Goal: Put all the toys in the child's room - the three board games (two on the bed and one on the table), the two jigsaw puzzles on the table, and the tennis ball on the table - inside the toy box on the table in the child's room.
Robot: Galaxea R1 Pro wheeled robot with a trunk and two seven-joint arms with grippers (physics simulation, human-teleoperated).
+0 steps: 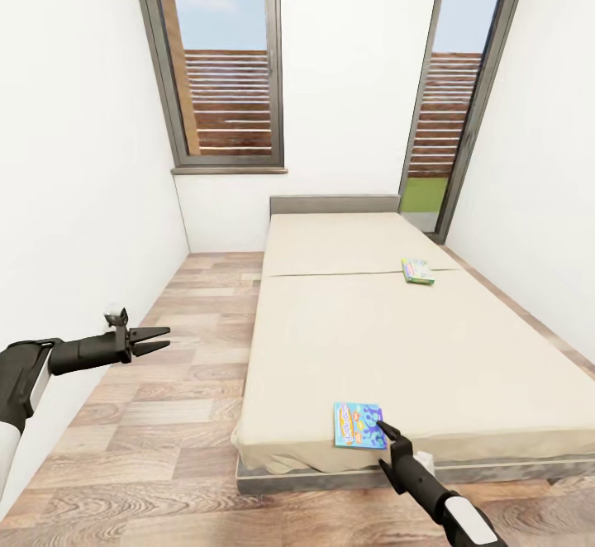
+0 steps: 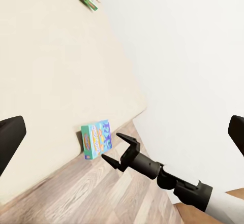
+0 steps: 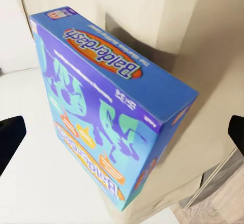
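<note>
A small blue board game point(image 1: 359, 425) lies flat at the near end of the bed point(image 1: 430, 349), close to the foot edge. My right gripper point(image 1: 382, 429) is open just beside its right edge, low over the mattress. In the right wrist view the blue "Balderdash" box point(image 3: 107, 112) looms close ahead, with the dark fingers point(image 3: 11, 135) spread wide on either side of it. The left wrist view shows the same box point(image 2: 96, 139) with the right gripper point(image 2: 111, 146) open next to it. A green-edged board game point(image 1: 418, 271) lies farther up the mattress on the right. My left gripper point(image 1: 167, 338) hangs open over the floor at the left.
The bed's grey headboard point(image 1: 335, 203) stands against the far white wall between two tall windows point(image 1: 223, 59). A strip of wooden floor point(image 1: 182, 349) runs between the bed and the left wall. The right wall is close to the bed's other side.
</note>
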